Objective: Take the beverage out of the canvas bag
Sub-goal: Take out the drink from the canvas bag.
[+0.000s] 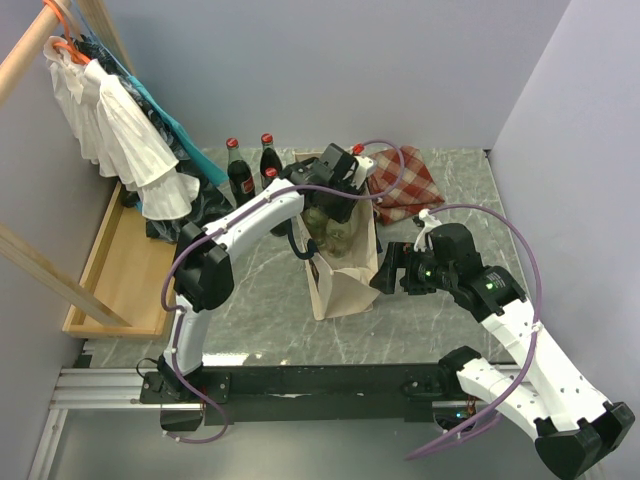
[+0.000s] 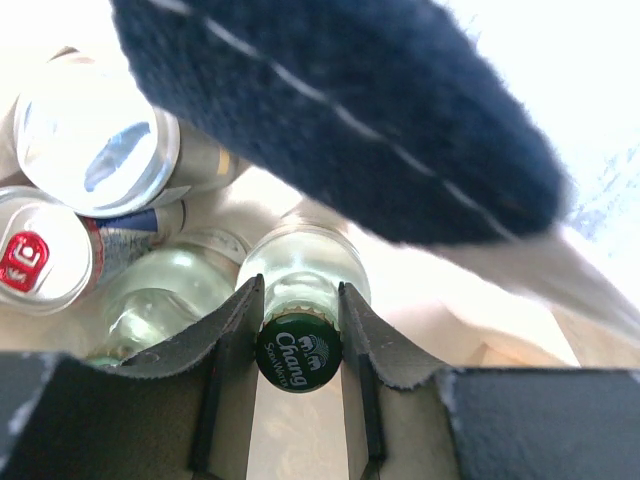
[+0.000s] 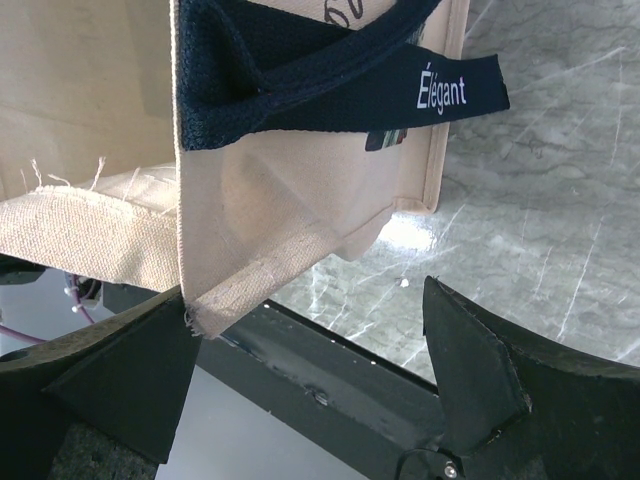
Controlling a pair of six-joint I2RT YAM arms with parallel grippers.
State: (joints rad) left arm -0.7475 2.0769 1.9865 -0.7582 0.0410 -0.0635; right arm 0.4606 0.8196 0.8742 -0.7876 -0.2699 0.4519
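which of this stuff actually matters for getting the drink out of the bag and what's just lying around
Job: canvas bag, Chang bottle, left gripper closed on its cap, right gripper open beside the bag.
Lying about: red checked cloth, cola bottles, hanging clothes, wooden tray.

The left pincer is closing in on the green-capped bottle, its two dark fingers pressing either side of the Chang cap. A second clear bottle is sitting just left, with two silver cans beyond. A navy handle is sweeping overhead inside the canvas bag.
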